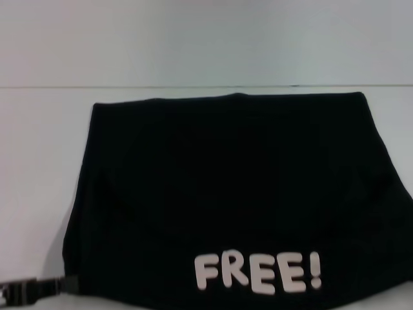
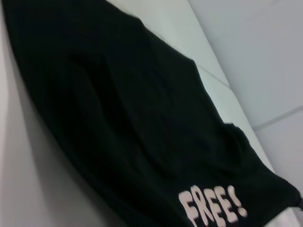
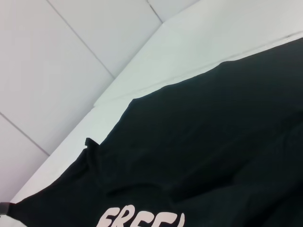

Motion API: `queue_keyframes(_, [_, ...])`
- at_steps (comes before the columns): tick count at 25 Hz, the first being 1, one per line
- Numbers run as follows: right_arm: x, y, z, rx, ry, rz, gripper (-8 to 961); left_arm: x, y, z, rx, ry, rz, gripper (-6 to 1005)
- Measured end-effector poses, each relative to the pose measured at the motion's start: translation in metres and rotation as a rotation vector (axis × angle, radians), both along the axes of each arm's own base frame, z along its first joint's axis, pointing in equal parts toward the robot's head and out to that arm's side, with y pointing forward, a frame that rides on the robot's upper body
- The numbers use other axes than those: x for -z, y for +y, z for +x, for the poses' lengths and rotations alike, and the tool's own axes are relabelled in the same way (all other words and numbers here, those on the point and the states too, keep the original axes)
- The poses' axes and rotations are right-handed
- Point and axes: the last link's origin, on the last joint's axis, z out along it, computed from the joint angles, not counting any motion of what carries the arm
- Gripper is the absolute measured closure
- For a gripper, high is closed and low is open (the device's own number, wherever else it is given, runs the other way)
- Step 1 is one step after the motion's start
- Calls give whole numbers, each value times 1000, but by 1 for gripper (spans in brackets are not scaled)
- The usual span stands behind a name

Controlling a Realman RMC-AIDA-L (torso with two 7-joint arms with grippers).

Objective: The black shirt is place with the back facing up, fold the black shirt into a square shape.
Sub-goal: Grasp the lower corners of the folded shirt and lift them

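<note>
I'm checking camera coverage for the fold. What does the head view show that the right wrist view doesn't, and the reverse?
Only the head view shows the black shirt across nearly its full width, the complete white "FREE!" print, and the left gripper at the shirt's near left corner, its jaws unclear.

The right wrist view, unlike the head view, shows the tiled floor beyond the table's edge.

Both show the shirt on the white table, with the print facing up, though the right wrist view cuts the lettering off.
</note>
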Motion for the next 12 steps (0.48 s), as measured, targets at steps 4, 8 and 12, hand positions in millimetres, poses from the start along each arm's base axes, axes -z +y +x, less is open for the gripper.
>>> queue_keyframes(4, [3, -20, 4, 1, 12, -25, 922, -1, -19, -1, 17, -34, -29, 999])
queue_keyframes(8, [5, -34, 3, -8, 34, -49, 922, -3, -31, -3, 13, -47, -53, 998])
queue_keyframes(12, [5, -44, 3, 1, 55, -64, 922, -3, -36, -5, -3, -37, -78, 998])
